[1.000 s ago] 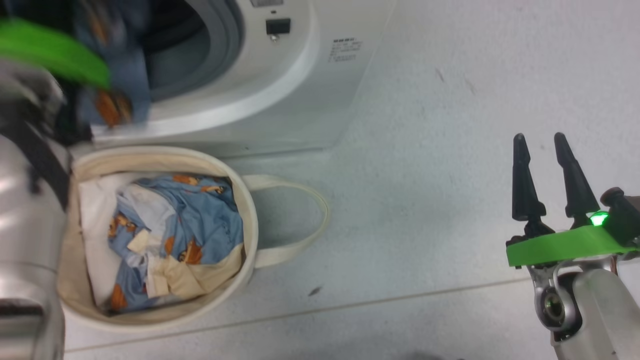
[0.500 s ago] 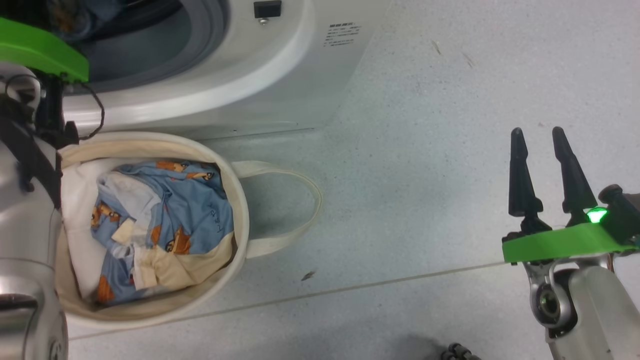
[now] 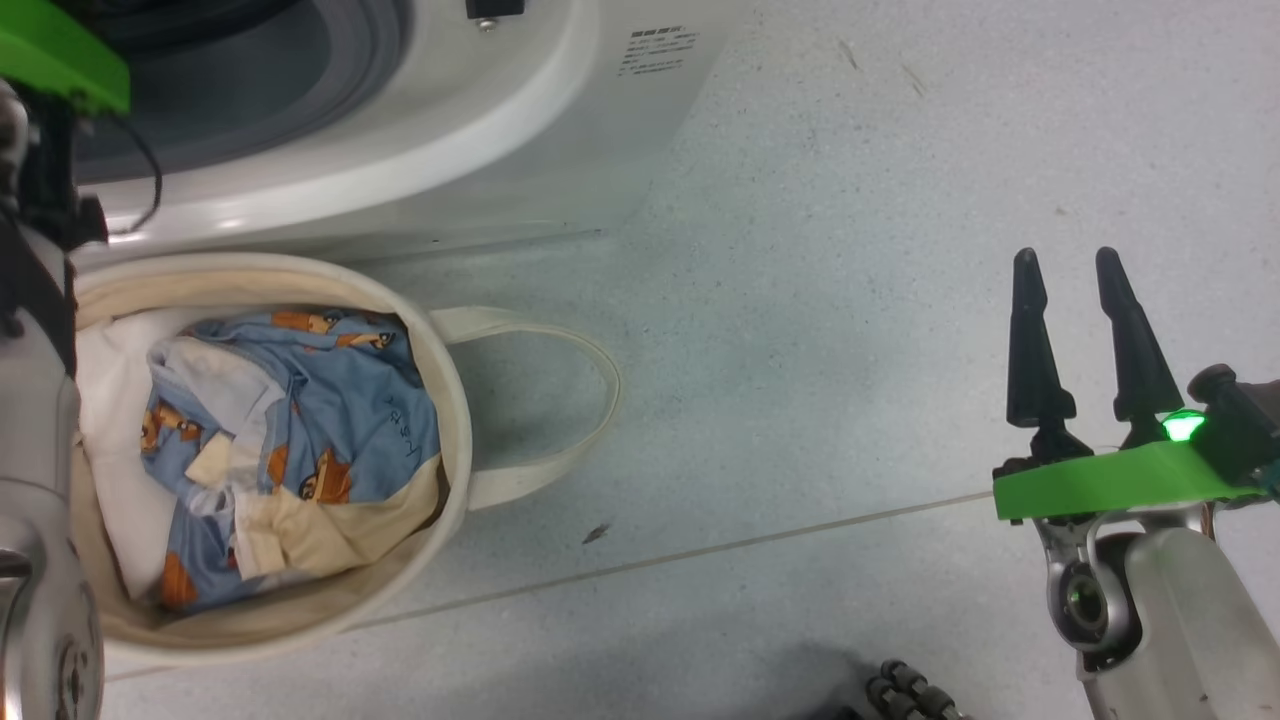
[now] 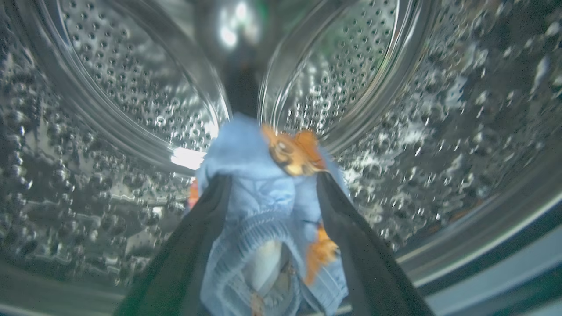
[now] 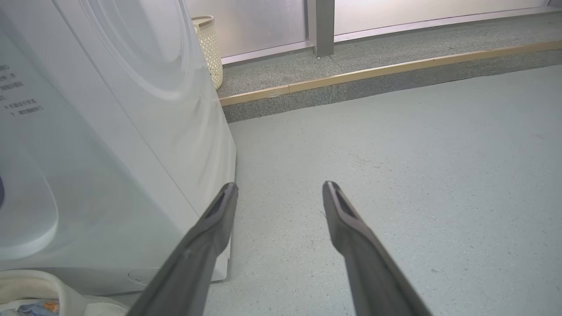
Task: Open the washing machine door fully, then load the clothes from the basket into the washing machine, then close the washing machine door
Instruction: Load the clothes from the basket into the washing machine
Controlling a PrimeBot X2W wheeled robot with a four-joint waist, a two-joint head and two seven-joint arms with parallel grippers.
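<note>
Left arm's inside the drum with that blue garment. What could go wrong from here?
The blue garment lies between the open fingers of the left gripper; pulling back might snag it and drag it out of the drum. More printed clothes sit in the basket, so stopping here would leave them unloaded.

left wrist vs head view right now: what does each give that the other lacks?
Left wrist view: the perforated drum interior, with a blue garment between the left gripper's spread fingers. Head view: the basket on the floor holding more clothes, its strap handle, and the right gripper open above the floor. Shared: the washing machine, seen from inside versus its white front, and the blue animal print.
</note>
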